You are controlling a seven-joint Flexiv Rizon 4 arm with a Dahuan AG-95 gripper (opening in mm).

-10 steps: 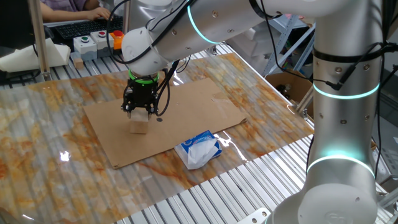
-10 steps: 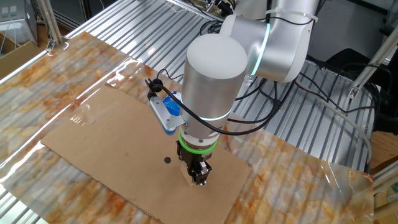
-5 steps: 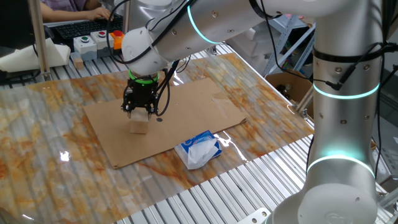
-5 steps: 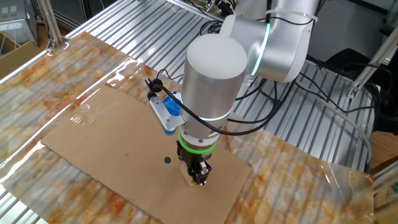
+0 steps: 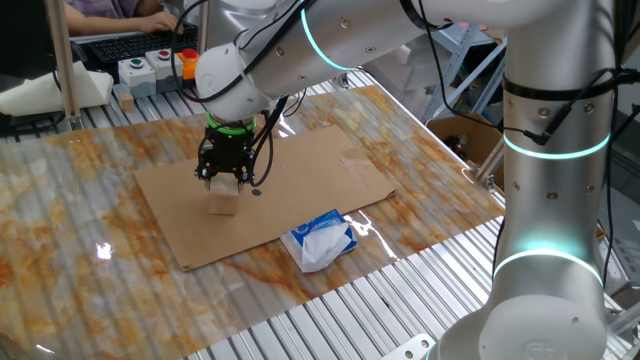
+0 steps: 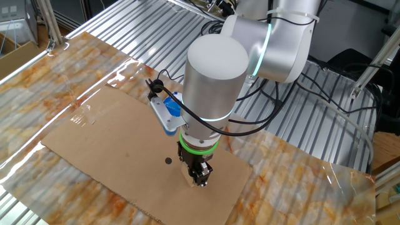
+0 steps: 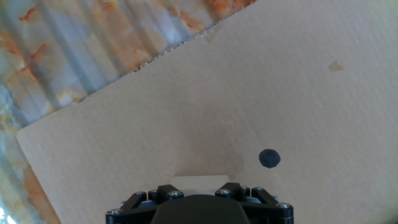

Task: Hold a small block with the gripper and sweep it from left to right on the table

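Observation:
The small block (image 5: 224, 203) is a pale tan wooden cube resting on a brown cardboard sheet (image 5: 300, 165) that lies on the marbled table (image 5: 60, 230). My gripper (image 5: 223, 183), black with a green ring above, stands straight over the block, its fingers closed on the block's upper sides. In the other fixed view the gripper (image 6: 199, 175) covers most of the block (image 6: 189, 180). In the hand view only the block's far top edge (image 7: 200, 180) shows between the finger bases.
A white-and-blue packet (image 5: 320, 240) lies at the sheet's near right edge; it also shows behind the arm (image 6: 170, 111). A dark spot (image 7: 268, 158) marks the cardboard beside the block. A button box (image 5: 150, 68) and a person sit at the far side.

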